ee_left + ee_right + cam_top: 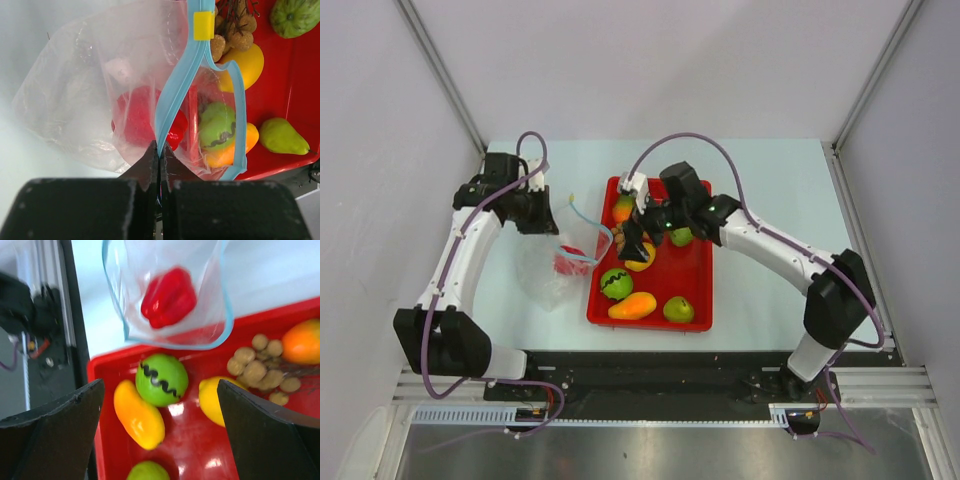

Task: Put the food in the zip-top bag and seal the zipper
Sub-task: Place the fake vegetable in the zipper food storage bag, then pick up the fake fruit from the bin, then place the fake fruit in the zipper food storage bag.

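The clear zip-top bag point(548, 272) lies left of the red tray, mouth toward it, with the red piece point(565, 263) inside. My left gripper point(548, 222) is shut on the light-blue zipper point(172, 85) at the bag's rim, holding the mouth apart. My right gripper point(638, 243) hangs open over the tray, nothing between its fingers point(55, 430). Below it lie a green fruit with a black squiggle point(161, 379), an orange-yellow mango point(139, 414), a lemon point(215, 400) and brown nuts point(255, 365). The bag's open mouth point(165, 342) is just beyond them, the red piece point(169, 297) showing inside.
The red tray point(695, 275) also holds a second mango point(623, 208) at its far end, a green pear-like fruit point(679, 309) at the near right and another green fruit point(681, 236) under the right arm. A yellow slider point(203, 25) sits on the zipper. The black base rail point(650, 365) lies just before the tray.
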`<state>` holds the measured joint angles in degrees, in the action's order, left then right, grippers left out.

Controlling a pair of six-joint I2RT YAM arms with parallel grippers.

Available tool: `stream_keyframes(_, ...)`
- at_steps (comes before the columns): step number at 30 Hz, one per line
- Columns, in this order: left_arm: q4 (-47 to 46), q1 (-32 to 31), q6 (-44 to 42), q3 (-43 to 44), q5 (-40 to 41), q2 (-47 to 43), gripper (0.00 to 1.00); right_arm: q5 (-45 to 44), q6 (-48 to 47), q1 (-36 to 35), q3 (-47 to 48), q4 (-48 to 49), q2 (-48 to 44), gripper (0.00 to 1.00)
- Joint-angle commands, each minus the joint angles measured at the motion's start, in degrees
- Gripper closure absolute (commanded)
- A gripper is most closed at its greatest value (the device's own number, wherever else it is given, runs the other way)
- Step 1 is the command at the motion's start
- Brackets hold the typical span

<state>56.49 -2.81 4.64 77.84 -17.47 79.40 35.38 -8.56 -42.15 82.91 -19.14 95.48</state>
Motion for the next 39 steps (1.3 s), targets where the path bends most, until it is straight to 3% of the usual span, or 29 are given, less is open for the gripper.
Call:
stream_keyframes(1,-1.6,0.6,1.2,-0.8,-1.7,-1.1,1.00,-1.8,-10.0,-2.4,-2.2,-3.5,2.7,0.00)
stream_keyframes(13,-1.0,2.3,0.7,-1.6,-1.1,-1.7,1.00,-10.2,-10.2,-9.5,-5.1,5.6,11.8,0.00)
stream_keyframes(19,-1.2,2.5,0.4,-2.3,-1.2,-2.3,1.00,-13.9,-9.6,-9.9,-5.2,7.0,14.7,0.03)
stream_keyframes(23,-1.4,2.5,0.1,-2.5,-1.6,-2.7,1.00,-14.4,-9.0,-8.4,-5.3,6.2,13.6,0.18)
stream_keyframes(26,-1.5,2.5,-0.2,-2.3,-2.2,-2.7,1.00,-14.1,-8.8,-6.5,-5.3,4.6,10.5,0.35)
stream_keyframes(27,-1.6,2.5,-0.3,-2.3,-2.4,-2.8,1.00,-13.0,-8.0,-5.9,-5.3,4.5,9.5,0.43)
stream_keyframes(30,-1.7,2.5,-0.8,-2.4,-3.0,-2.8,1.00,-8.4,-5.8,-3.3,-5.3,5.2,3.1,0.52)
stream_keyframes(35,-1.8,2.5,-0.8,-2.3,-5.7,-2.7,1.00,-3.9,2.8,-1.9,-4.9,13.4,-5.3,0.59)
stream_keyframes(39,-1.8,2.5,-0.4,-2.5,-8.1,-3.2,1.00,-4.5,6.2,-4.5,-2.3,18.5,-3.2,0.60)
